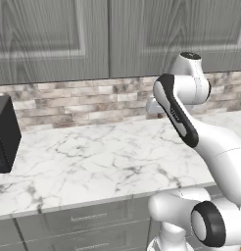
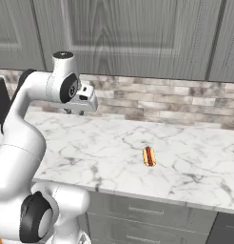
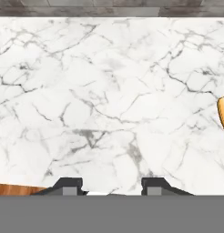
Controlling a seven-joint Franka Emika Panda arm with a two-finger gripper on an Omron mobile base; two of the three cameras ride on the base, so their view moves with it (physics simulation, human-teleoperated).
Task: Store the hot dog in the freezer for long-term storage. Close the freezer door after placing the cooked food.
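Note:
The hot dog (image 2: 149,156), a small orange-yellow bun with a red sausage strip, lies on the white marble counter (image 2: 185,157) to the right of the arm. Its left end also peeks in at the right edge of the hand view as an orange bun (image 3: 223,114). My gripper (image 2: 77,112) hangs above the counter, about midway from front to back, well to the left of the hot dog. In the hand view the gripper (image 3: 111,184) points down at bare marble, its two dark fingertips wide apart with nothing between them. The freezer and its door are out of view.
A black appliance (image 1: 4,135) stands on the counter at the far left. Grey wall cabinets (image 1: 108,34) hang above a stone-tile backsplash (image 2: 185,102). Grey drawers (image 2: 152,214) run below the counter's front edge.

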